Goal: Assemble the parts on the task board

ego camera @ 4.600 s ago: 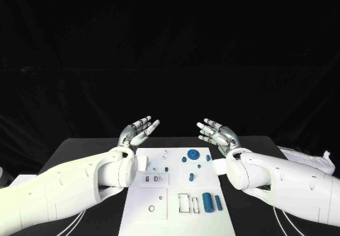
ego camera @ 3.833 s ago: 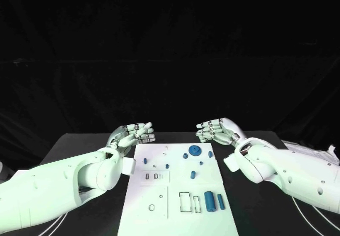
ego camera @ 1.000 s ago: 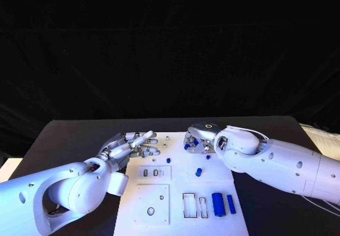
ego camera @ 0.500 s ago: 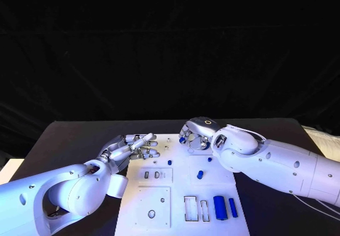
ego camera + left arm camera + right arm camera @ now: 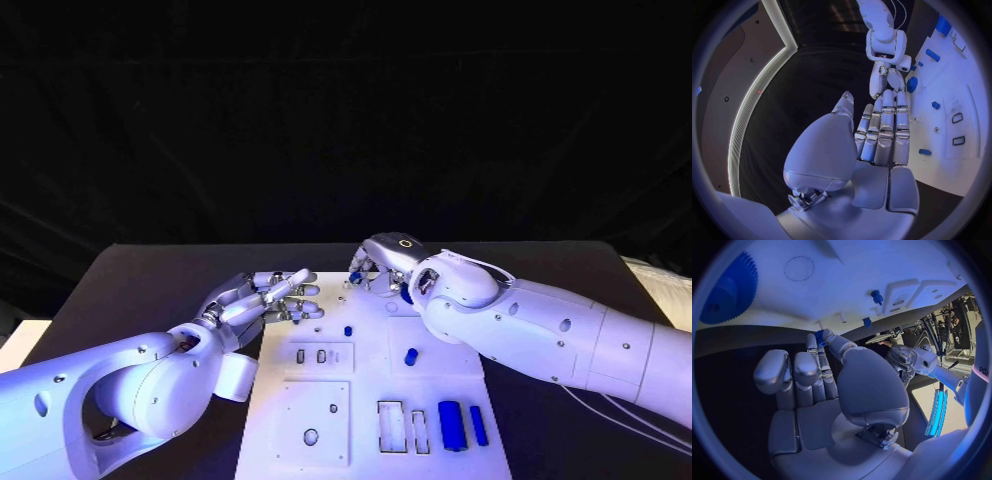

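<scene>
Black cloth hangs behind a matte black table (image 5: 144,275), and on it lies the white task board (image 5: 368,400), a flat smooth plate cut with small slots, round holes and rectangular outlines. From the head view, two blue cylinders (image 5: 460,422) lie side by side near the board's near right corner, a short blue peg (image 5: 411,357) lies mid-board and a smaller one (image 5: 348,329) sits just beyond it. The left hand (image 5: 274,297) hovers over the board's far left edge, silver fingers stretched forward and slightly apart, holding nothing. The right hand (image 5: 378,268) is bent down over the board's far end, its glossy white wrist shell on top; a small blue part (image 5: 353,277) shows at its fingertips.

Left wrist view — the left hand (image 5: 879,135) has straight, ridged metallic fingers lying close together, empty, above the dark table beside the board (image 5: 954,95). The right hand (image 5: 887,80) hangs opposite, beside a round blue gear (image 5: 912,84).

Right wrist view — the right hand (image 5: 811,375) has its thumb and one finger meeting on a small blue part (image 5: 819,335), while the other fingers curl in. A large blue gear (image 5: 731,289) with a toothed rim lies on the white board (image 5: 854,270), and two small blue pegs (image 5: 876,296) stand nearby. No writing on the board can be read.
</scene>
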